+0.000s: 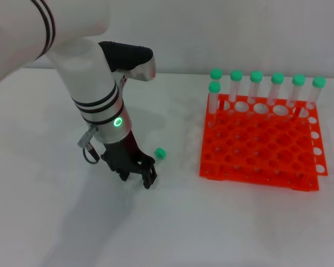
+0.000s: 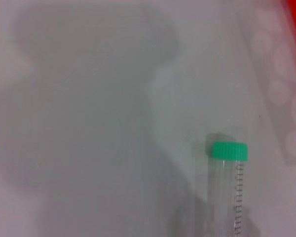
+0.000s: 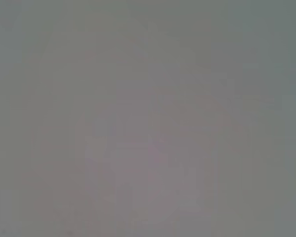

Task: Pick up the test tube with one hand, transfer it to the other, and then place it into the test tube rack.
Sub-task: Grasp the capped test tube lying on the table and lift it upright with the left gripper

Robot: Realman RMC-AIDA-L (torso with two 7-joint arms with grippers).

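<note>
Now, the scene line by line:

Left pincer (image 1: 138, 177): hanging low over the white surface (image 1: 55, 222), at about 9 o'clock from the rack; whether its black fingers are spread or pressed together, I cannot tell from the head view.

Tube (image 1: 160, 153): lying flat on the surface just beside the left pincer, toward 2 o'clock of it; only its green cap is showing in the head view, while the left wrist view is showing the clear body (image 2: 230, 197) with printed marks below the cap.

Rack (image 1: 250, 150): sitting at 3 o'clock of the tube, apart from it; seven green-capped tubes are standing upright along its 12 o'clock edge.

Right pincer: not showing in the head view; the right wrist view is giving only a plain grey blur.
</note>
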